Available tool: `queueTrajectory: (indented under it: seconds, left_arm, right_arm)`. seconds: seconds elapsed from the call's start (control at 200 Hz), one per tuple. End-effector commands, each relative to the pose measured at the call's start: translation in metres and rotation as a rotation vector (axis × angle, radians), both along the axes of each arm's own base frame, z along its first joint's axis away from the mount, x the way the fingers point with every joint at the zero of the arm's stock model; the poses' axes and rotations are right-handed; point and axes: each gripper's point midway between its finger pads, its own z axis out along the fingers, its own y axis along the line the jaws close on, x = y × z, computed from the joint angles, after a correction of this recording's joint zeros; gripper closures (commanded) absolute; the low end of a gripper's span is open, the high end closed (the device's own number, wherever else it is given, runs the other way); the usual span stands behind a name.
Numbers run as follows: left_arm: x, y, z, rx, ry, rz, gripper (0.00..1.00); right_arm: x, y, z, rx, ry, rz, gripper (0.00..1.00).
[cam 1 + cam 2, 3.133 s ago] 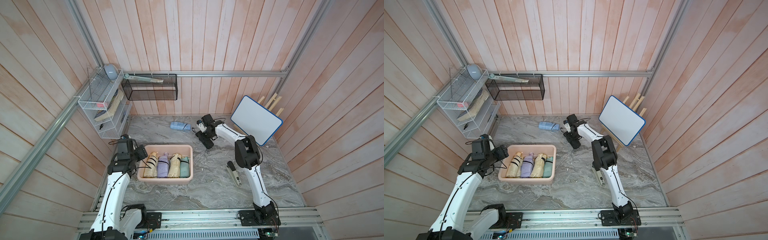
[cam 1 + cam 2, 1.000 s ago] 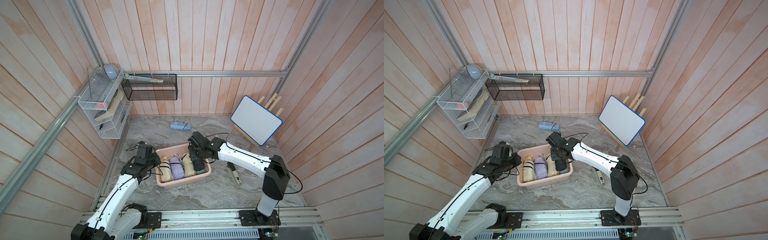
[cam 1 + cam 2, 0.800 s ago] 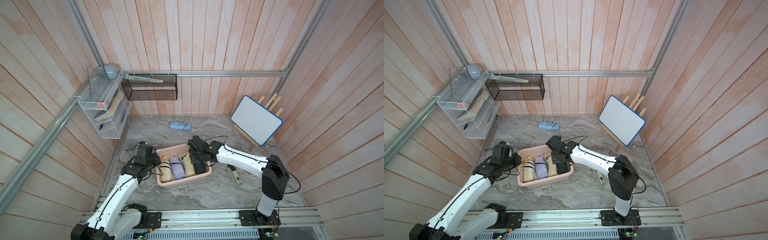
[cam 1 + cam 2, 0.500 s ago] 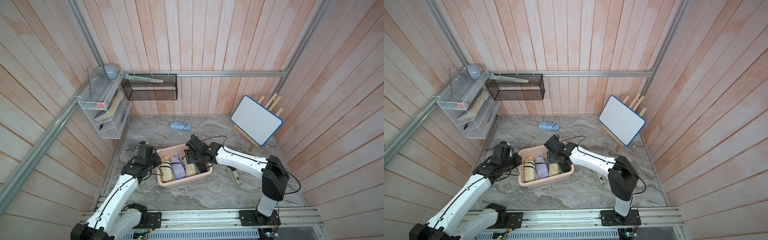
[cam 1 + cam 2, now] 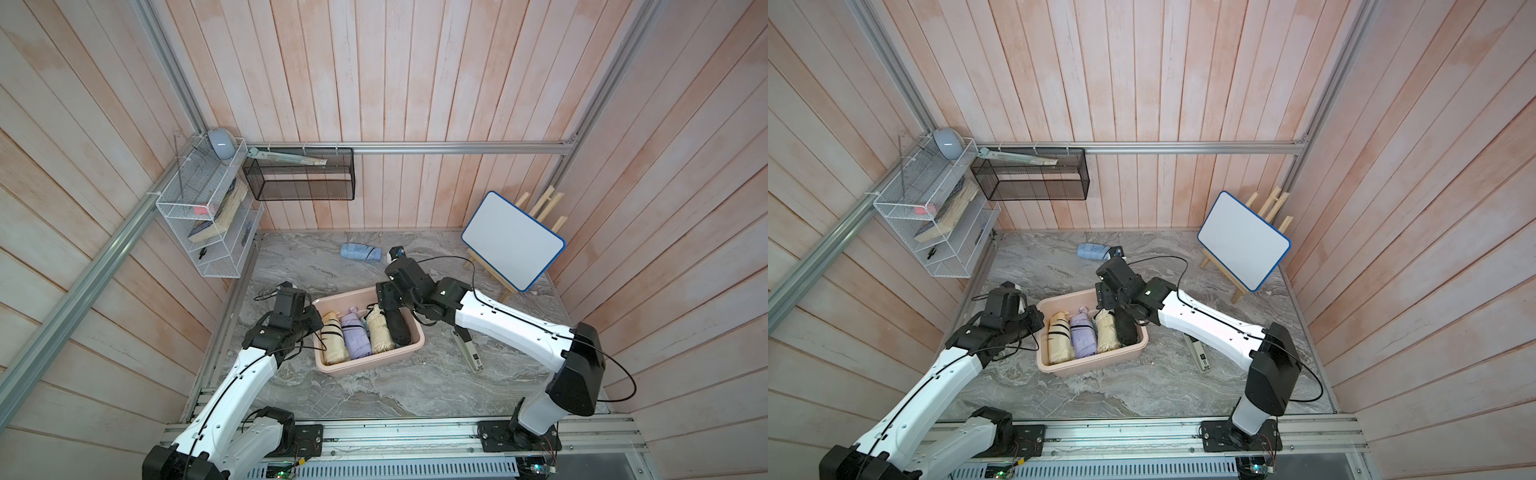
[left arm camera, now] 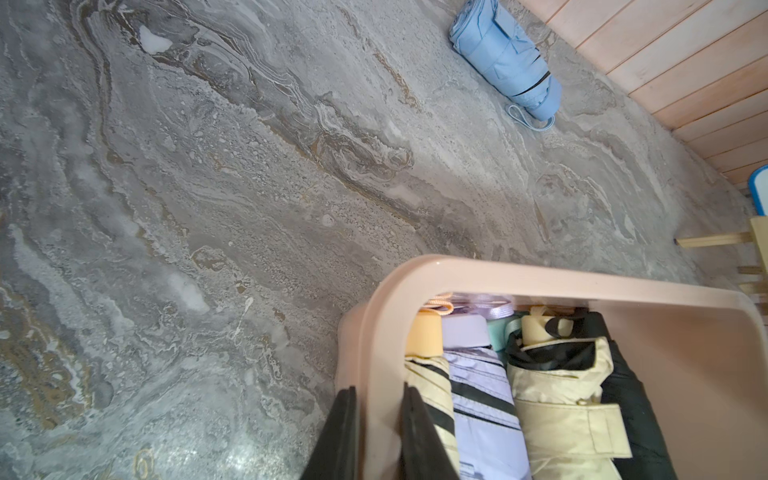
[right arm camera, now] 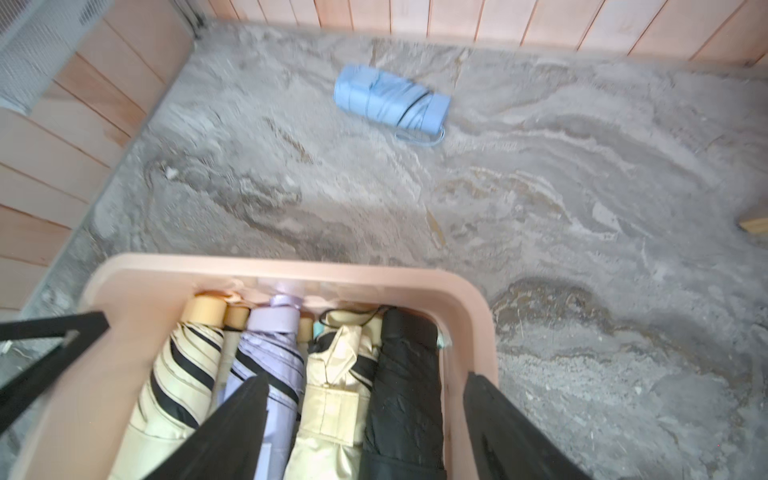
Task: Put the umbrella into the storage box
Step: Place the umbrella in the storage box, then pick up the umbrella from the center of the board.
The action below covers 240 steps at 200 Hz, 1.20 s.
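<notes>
Fingers of the right gripper are standing wide apart, gripping nothing. They are hanging over the end of the pale pink rectangular plastic storage box that lies nearer the right arm. Directly beneath them the folded black fabric umbrella is lying inside the box, against that end wall and parallel to its neighbours. Beside it a folded beige umbrella with a fastening strap is resting, then a folded lilac umbrella. A folded cream umbrella with black stripes is lying towards the opposite wall. A sliver of a mint-green umbrella is showing between the lilac and the beige. All are packed side by side.

The left gripper is sitting at the box's other end. Its two black fingers are straddling the rolled rim, one outside the wall and one inside next to the striped umbrella. They are lying close against the plastic, but whether they are squeezing it or merely flanking it cannot be told.

In both top views the box is sitting slightly askew on the grey marbled tabletop, between the two arms. A folded light blue umbrella is lying on its side on the tabletop well behind the box, near the back wall of wooden planks. A white board with a blue edge is leaning on a wooden easel in the far corner on the right arm's side.
</notes>
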Motion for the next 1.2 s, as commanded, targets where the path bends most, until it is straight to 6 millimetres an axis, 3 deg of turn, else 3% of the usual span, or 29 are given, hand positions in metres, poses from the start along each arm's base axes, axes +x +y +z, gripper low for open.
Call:
queueTrajectory:
  seconds: [0.0, 0.11, 0.295, 0.415, 0.565, 0.69, 0.845, 1.195]
  left_arm:
    - [0.009, -0.023, 0.039, -0.096, -0.097, -0.088, 0.57]
    - [0.005, -0.011, 0.058, -0.056, -0.136, -0.047, 0.34]
    - [0.015, -0.002, 0.094, 0.015, -0.209, -0.035, 0.24]
    - [0.044, -0.009, 0.113, 0.032, -0.291, -0.082, 0.22]
    - [0.099, -0.016, 0.123, 0.006, -0.364, -0.117, 0.22]
    - [0.146, -0.019, 0.113, -0.025, -0.393, -0.141, 0.22]
    - [0.190, -0.020, 0.083, -0.053, -0.387, -0.163, 0.22]
    - [0.260, -0.034, 0.020, -0.145, -0.369, -0.221, 0.22]
  right_arm:
    - [0.029, -0.011, 0.032, 0.099, -0.075, -0.023, 0.20]
    - [0.052, -0.027, 0.035, 0.173, -0.078, -0.031, 0.21]
    - [0.089, -0.052, 0.029, 0.236, -0.094, -0.017, 0.21]
    - [0.110, -0.066, 0.024, 0.275, -0.094, -0.002, 0.21]
    - [0.125, -0.078, 0.019, 0.261, -0.117, 0.019, 0.22]
    - [0.136, -0.090, 0.016, 0.251, -0.123, 0.009, 0.22]
    - [0.145, -0.106, 0.014, 0.232, -0.125, -0.014, 0.22]
    - [0.143, -0.118, 0.006, 0.227, -0.108, -0.018, 0.23]
